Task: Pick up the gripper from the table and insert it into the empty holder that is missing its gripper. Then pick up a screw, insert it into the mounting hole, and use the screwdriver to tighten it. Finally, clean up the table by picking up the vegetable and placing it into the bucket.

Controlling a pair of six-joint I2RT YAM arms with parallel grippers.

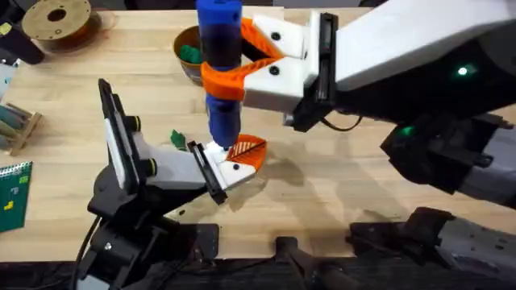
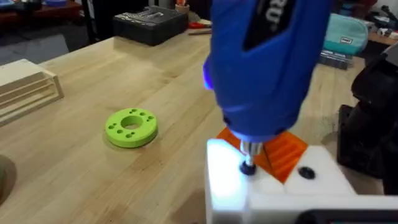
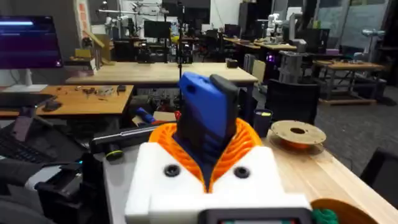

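Note:
My right gripper (image 1: pixel 230 60) (image 3: pixel 208 140) is shut on the blue screwdriver (image 1: pixel 219 40) (image 3: pixel 205 118) and holds it upright. The screwdriver's metal tip (image 2: pixel 250 149) rests on a dark screw (image 2: pixel 247 168) in the white holder (image 2: pixel 227 180) (image 1: pixel 214 155) of my left hand. The orange ribbed gripper (image 2: pixel 283 152) (image 1: pixel 248 151) sits in that holder. My left gripper (image 1: pixel 240 159) (image 2: pixel 280 158) lies low over the table, its fingers together with nothing held. The dark green vegetable (image 1: pixel 177 138) lies on the table just left of it. The bucket (image 1: pixel 187 55) stands behind the screwdriver, partly hidden.
A lime-green flat ring (image 2: pixel 130 127) lies on the wood. A brown filament spool (image 1: pixel 56 20) (image 3: pixel 298 134) sits at the back left. A wooden rack (image 1: pixel 16 125) and a green board (image 1: pixel 14 189) line the left edge. Bare table lies at the front right.

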